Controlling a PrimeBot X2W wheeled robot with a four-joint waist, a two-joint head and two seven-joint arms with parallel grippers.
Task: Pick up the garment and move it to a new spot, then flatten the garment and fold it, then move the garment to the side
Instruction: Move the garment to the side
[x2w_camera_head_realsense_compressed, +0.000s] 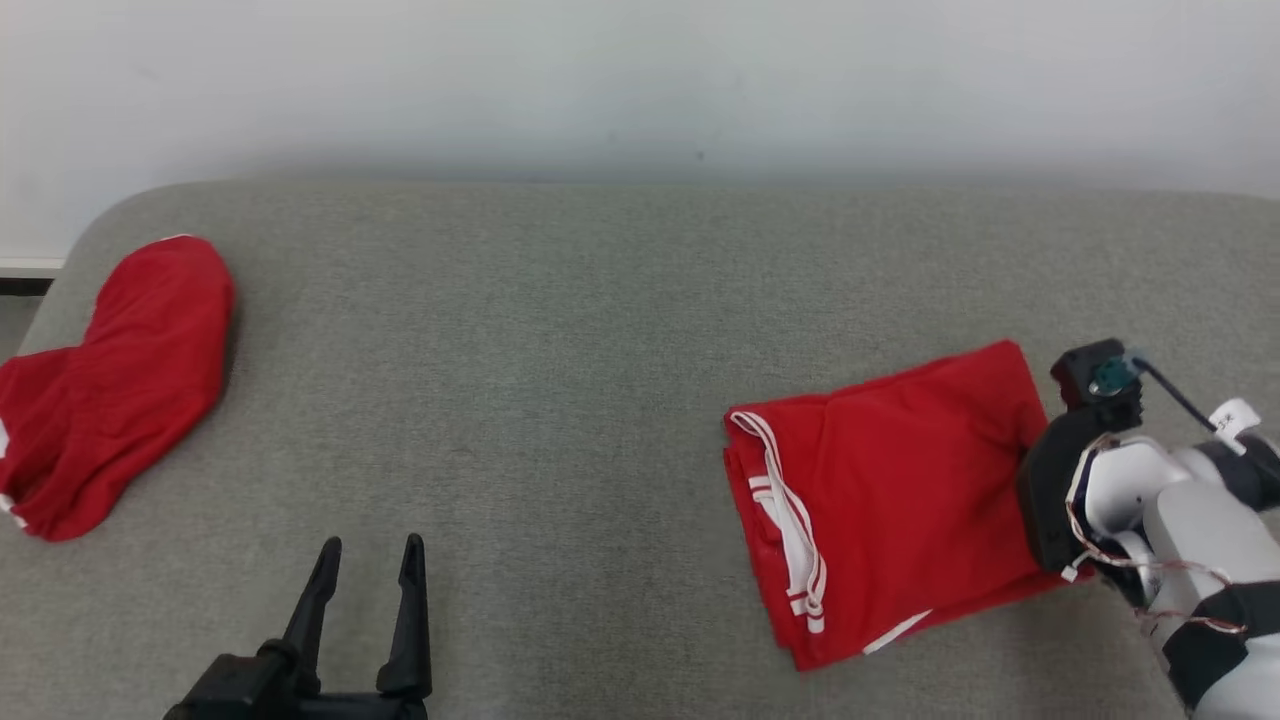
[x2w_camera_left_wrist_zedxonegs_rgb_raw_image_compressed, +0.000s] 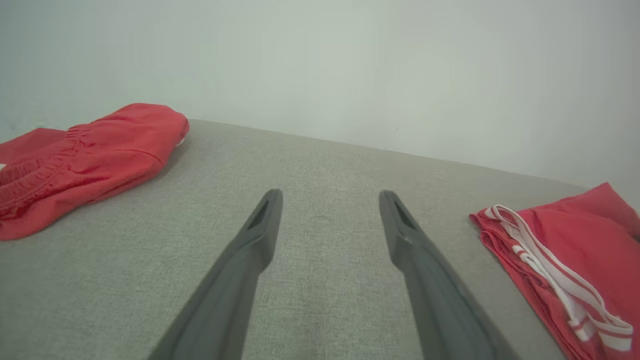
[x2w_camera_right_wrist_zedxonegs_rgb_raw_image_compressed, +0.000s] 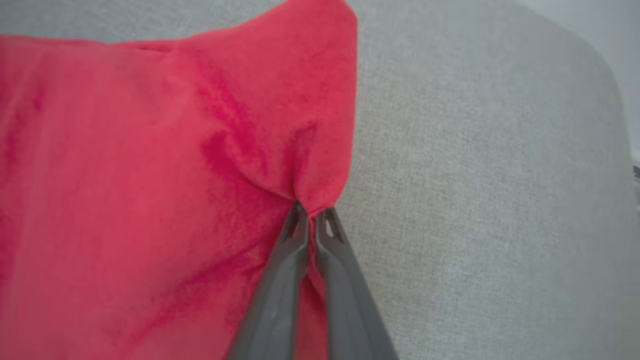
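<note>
Your right gripper (x2w_camera_right_wrist_zedxonegs_rgb_raw_image_compressed: 311, 212) was pinched tight on the garment (x2w_camera_head_realsense_compressed: 890, 490), fingers pressed together with a small tuck of red cloth bunched at the tips. The grab was on the garment's right edge, about midway along. Your left gripper (x2w_camera_head_realsense_compressed: 370, 560) was spread wide, holding nothing, low over the grey pad (x2w_camera_head_realsense_compressed: 560, 330) at lower left and well apart from any cloth.

The garment lay folded into a rough rectangle on the right side of the pad, white stripes (x2w_camera_head_realsense_compressed: 795, 530) showing along its left edge.

Handling, my read: light, soft, limp knit with no stiffness. It'd sag and drape from any single pinch, and the stacked layers could slide apart or unfold if you dragged it by one edge. Not fragile, not slippery on this fabric pad. It would more likely catch and bunch. Make sure the grip takes every layer, not just the top one. I couldn't tell how many were caught. A second grip on the near right corner would keep the fold square.

Count: two red garments, the folded one at right and the other red garment (x2w_camera_head_realsense_compressed: 110, 390) crumpled at the far left edge. Two grippers. One pad, plain wall (x2w_camera_head_realsense_compressed: 640, 80) behind it.
</note>
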